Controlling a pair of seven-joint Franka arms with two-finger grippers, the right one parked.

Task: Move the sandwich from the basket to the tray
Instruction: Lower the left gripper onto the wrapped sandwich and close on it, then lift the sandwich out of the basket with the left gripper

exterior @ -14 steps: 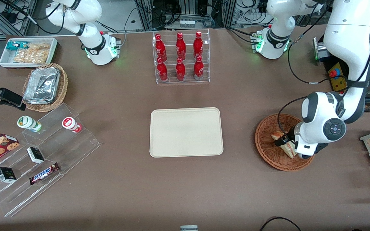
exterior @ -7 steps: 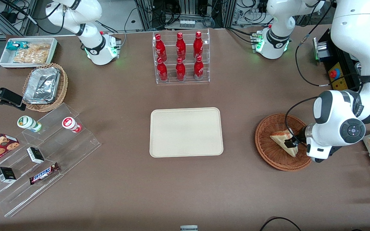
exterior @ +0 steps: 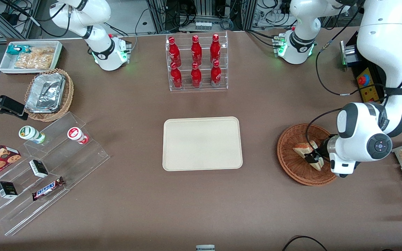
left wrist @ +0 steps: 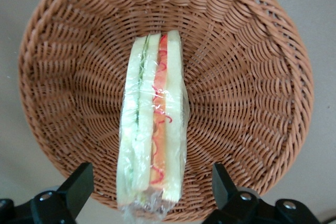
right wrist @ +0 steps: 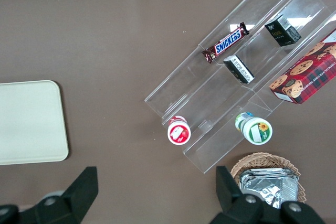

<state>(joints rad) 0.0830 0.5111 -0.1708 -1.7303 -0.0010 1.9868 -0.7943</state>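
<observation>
My gripper [left wrist: 149,195] has black fingers [left wrist: 76,184], spread wide either side of the sandwich [left wrist: 152,140], over the basket [exterior: 291,167]; the arm carrying it is glossy white with dark grey joints. The sandwich shows pale white bread with a green stripe beside a red-orange stripe, under shiny clear wrap; the basket is reddish-brown wicker, woven in tight radiating ribs; the tray [exterior: 201,143] is plain cream-beige, unpatterned; the table [exterior: 201,202] is flat dull brown; the bottles [exterior: 195,61] in the clear rack are bright red with white lettering.
</observation>
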